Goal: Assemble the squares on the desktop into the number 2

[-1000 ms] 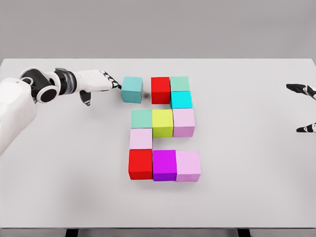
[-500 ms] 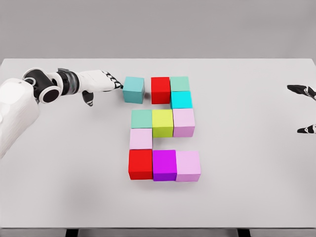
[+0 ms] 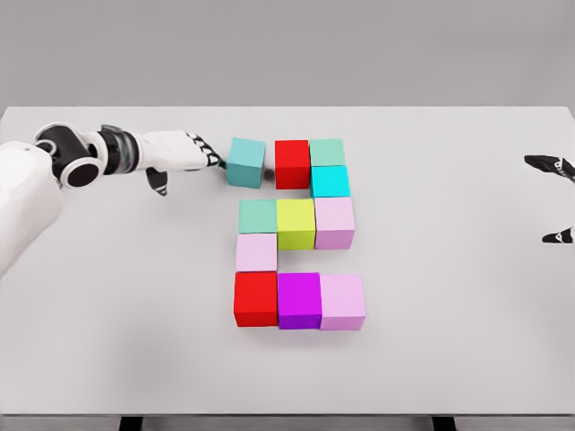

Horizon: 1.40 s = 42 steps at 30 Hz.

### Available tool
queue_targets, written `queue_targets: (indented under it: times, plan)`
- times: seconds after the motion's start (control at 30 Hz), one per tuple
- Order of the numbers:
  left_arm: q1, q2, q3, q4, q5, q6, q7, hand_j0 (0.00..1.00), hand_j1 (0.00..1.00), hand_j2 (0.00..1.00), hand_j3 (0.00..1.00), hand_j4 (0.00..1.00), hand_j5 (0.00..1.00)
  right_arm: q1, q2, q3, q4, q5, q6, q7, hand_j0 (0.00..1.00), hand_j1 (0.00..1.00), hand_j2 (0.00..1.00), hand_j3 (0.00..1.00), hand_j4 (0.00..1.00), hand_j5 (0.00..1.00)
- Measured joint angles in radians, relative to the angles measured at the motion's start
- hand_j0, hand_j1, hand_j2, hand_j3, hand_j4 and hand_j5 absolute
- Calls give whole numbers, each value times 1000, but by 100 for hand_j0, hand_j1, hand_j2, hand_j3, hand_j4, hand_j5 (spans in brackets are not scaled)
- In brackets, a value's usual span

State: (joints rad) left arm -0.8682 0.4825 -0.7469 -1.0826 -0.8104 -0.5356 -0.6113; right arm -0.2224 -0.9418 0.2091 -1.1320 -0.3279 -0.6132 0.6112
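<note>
While the lower rows already read as a 2, your top row lacks one piece: the teal cube sits upper centre-left, just apart from the red cube. Left hand fingers extended flat, touching it, gripping nothing.

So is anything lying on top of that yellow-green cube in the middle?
No. The yellow-green cube has a bare top face; nothing rests on it. It sits flat on the white table, with a teal cube and a pink cube beside it. Its underside cannot be seen.
</note>
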Motion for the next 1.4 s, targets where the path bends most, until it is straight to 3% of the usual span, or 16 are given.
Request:
queue_targets:
  times: [1.4]
  plan:
    - [8,19,2,-24,4,-46,0,100,100,100,100,100,100,2,16,-1,-2,10,0,0,100,100,100,100,100,100]
